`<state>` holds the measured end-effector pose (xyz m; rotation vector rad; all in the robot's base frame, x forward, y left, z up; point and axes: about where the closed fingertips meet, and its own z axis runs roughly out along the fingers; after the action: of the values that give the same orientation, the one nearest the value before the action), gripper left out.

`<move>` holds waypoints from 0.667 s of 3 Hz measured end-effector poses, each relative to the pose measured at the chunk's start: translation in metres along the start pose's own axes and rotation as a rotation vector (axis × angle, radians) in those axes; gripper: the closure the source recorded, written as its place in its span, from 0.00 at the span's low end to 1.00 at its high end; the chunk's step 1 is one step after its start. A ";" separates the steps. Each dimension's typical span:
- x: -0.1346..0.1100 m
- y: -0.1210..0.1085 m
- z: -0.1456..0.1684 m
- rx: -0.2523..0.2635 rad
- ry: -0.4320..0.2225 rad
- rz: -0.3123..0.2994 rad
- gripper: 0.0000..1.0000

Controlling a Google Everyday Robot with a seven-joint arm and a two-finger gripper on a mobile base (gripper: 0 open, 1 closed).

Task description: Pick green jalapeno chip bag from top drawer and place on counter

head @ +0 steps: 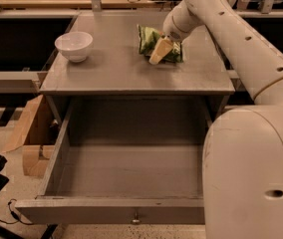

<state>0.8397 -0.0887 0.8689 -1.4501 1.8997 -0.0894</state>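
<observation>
The green jalapeno chip bag [149, 40] lies on the counter [116, 68], at its back right part. My gripper [159, 53] reaches down from the right and sits right on the bag, covering its middle. The top drawer [126, 171] is pulled fully out below the counter. Its grey inside holds nothing, and its small metal knob [136, 216] shows on the front panel.
A white bowl [74, 45] stands on the counter's left side. My large white arm and base [253, 153] fill the right of the view, next to the drawer. A cardboard box [29, 138] stands on the floor to the left of the cabinet.
</observation>
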 end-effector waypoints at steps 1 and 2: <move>0.011 -0.019 -0.063 0.053 0.009 0.030 0.00; 0.022 -0.034 -0.164 0.167 0.004 0.101 0.00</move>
<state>0.7701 -0.1792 0.9931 -1.2422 1.9164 -0.1981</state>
